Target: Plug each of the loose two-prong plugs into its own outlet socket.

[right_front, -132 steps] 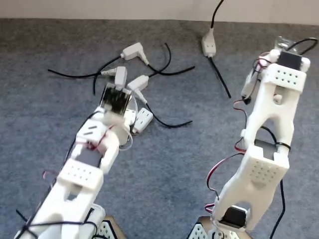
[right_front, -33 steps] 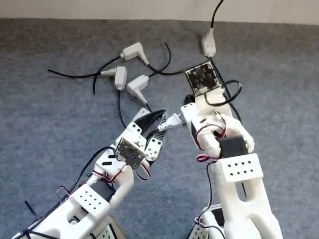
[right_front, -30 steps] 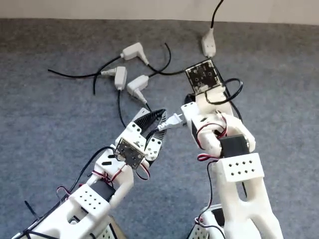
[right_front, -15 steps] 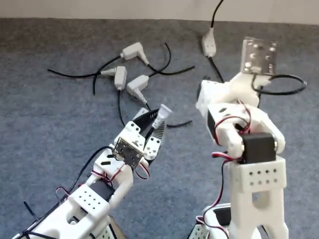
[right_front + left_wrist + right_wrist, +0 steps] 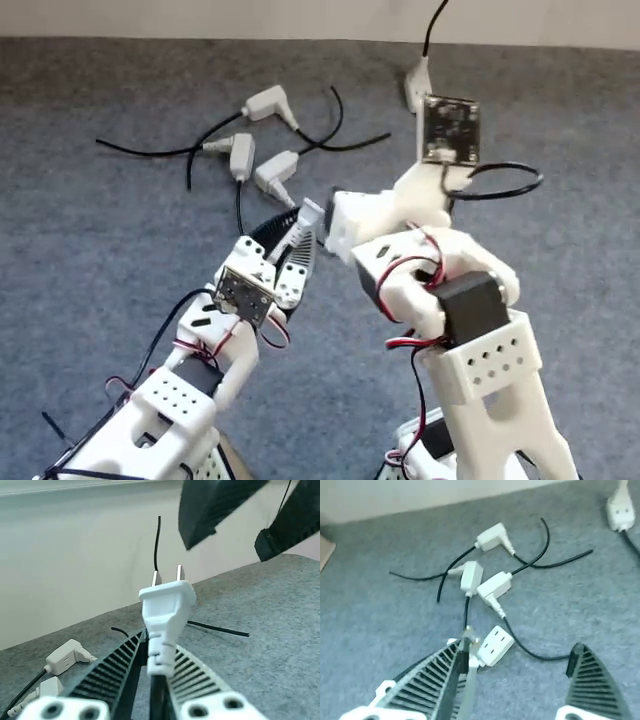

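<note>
Currently the left pincer (image 5: pixel 157 652) is clamped on a white two-prong plug (image 5: pixel 165 605) at its ribbed neck, prongs pointing up, held above the middle of the grey surface (image 5: pixel 100 280). The right pincer (image 5: pixel 520 650) gapes wide with nothing in it, just beside the plug. One outlet socket (image 5: pixel 495 644) lies on the surface close under the pincers; a second socket (image 5: pixel 619 507) sits near the far edge. Three more sockets with plugs (image 5: pixel 240 155) already pushed in lie left of centre toward the far side, cords crossing.

Judgement: the plug is light, hard moulded plastic, probably slick. Its thin prongs could bend, and the springy cord will tug it sideways. The neck hold lets it pivot. The flat sides of the body, behind the prongs, look the better purchase for pushing in.
</note>
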